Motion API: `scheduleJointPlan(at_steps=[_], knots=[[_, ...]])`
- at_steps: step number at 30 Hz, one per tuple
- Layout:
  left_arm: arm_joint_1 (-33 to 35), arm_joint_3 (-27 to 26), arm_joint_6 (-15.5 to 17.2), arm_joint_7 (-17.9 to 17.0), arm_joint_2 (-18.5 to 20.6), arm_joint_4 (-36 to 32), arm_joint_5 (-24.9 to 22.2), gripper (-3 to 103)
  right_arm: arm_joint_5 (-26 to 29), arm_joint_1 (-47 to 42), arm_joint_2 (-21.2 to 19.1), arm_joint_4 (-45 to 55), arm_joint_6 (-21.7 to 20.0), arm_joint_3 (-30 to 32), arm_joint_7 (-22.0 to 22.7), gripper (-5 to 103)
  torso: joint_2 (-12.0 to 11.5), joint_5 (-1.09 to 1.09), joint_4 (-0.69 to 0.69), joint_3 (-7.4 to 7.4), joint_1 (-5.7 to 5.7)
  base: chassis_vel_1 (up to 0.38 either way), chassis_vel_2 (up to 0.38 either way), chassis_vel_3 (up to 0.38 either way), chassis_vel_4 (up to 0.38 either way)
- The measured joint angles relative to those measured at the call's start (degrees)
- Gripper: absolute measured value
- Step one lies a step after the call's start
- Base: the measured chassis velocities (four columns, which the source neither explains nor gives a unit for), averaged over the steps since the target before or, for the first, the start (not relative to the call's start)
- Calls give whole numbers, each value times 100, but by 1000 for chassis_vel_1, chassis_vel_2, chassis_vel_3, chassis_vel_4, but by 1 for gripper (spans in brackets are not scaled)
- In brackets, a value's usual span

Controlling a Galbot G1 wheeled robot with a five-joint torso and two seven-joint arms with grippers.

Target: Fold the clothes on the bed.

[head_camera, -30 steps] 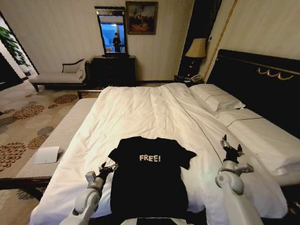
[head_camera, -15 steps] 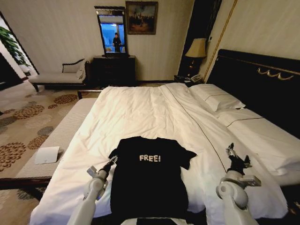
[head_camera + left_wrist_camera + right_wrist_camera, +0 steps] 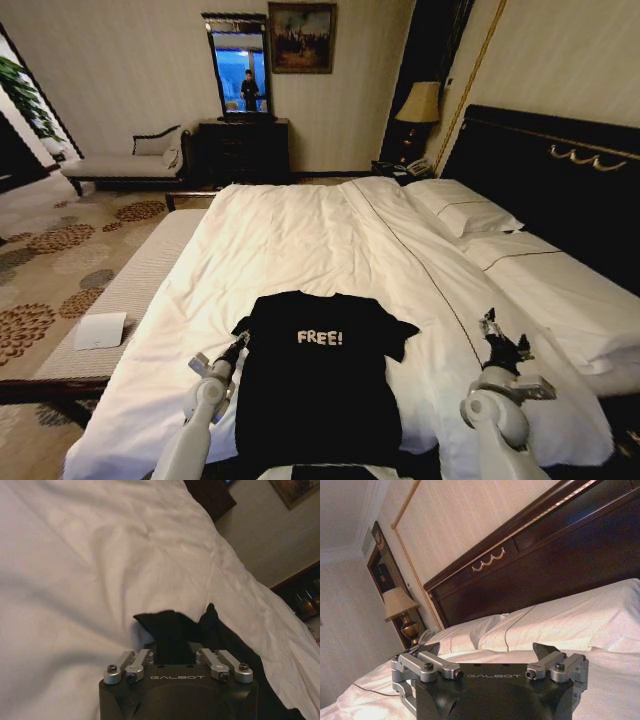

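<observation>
The black T-shirt (image 3: 318, 385) with white "FREE!" lettering lies flat, chest up, on the near end of the white bed (image 3: 300, 240). My left gripper (image 3: 236, 344) is at the shirt's left sleeve; in the left wrist view the left gripper (image 3: 173, 641) is closing on the black sleeve cloth (image 3: 155, 621), which bunches up over the white duvet. My right gripper (image 3: 498, 334) stands open above the bedding, well to the right of the shirt and apart from it. The right wrist view shows the right gripper (image 3: 485, 649) holding nothing, facing the pillows.
A dark headboard (image 3: 545, 170) and white pillows (image 3: 468, 208) are at the right. A pale bench (image 3: 140, 280) along the bed's left side carries a white card (image 3: 100, 330). Beyond stand a chaise (image 3: 125, 162), a dark dresser (image 3: 243, 150) and a lamp (image 3: 420, 103).
My left gripper moved in toward the shirt's left sleeve and went from open to partly closed, still closing on it. The right gripper shifted slightly right and lower, still open.
</observation>
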Motion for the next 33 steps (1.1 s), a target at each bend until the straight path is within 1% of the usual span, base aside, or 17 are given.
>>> scheduleJointPlan(at_steps=[1, 2, 4, 5, 7, 8, 10, 13, 17, 18, 22, 33], knots=[[-4, -16, -1, -5, 25, -4, 8, 26, -8, -1, 9, -1, 2, -14, 0, 100, 0, 0, 0, 0, 0, 0, 0, 0, 0], [-4, -16, -1, -5, 25, -4, 8, 26, -8, -1, 9, -1, 2, -14, 0, 100, 0, 0, 0, 0, 0, 0, 0, 0, 0], [-25, -38, -14, -28, 63, 3, 65, 15, -26, -2, 20, -2, 5, -33, 0, 100, 0, 0, 0, 0, 0, 0, 0, 0, 0], [-34, -47, -21, -38, 78, 8, 85, 15, -30, -4, 22, -2, 5, -38, 2, 100, 0, 0, 0, 0, 0, 0, 0, 0, 0], [-35, -58, -22, -43, 91, 7, 83, 5, -36, -9, 23, 1, 5, -43, 8, 100, 0, -1, 0, 0, 0, 0, 0, 0, 0], [-35, -58, -22, -43, 91, 7, 83, 5, -36, -9, 23, 1, 5, -43, 8, 100, 0, -1, 0, 0, 0, 0, 0, 0, 0], [-34, -95, -22, -44, 106, -41, 53, 1, -44, -24, 23, 17, 6, -46, 11, 100, 0, -1, 0, 0, 0, 0, 0, 0, 0], [-49, -147, -22, -41, 149, -76, 3, 0, -48, -39, 34, 32, 7, -46, 16, 100, 0, -1, 1, 0, 0, 0, 0, 0, 0], [-203, -322, -21, -8, 352, -63, -133, 0, -48, -86, 81, 104, 8, -62, 31, 100, 0, -1, 0, 0, 0, 0, 0, 0, 0], [-203, -322, -21, -8, 352, -63, -133, 0, -48, -86, 81, 104, 8, -62, 31, 100, 0, -1, 0, 0, 0, 0, 0, 0, 0], [-376, -576, -13, 15, 574, 136, -290, 0, -69, -101, 132, 137, 3, -115, 47, 100, 0, -1, 0, 0, 0, 0, 0, 0, 0], [-600, -657, -82, 30, 556, 559, -360, 0, -228, -103, 189, 101, -23, -218, 89, 100, 0, 0, 0, 0, 0, 0, 0, 0, 0]])
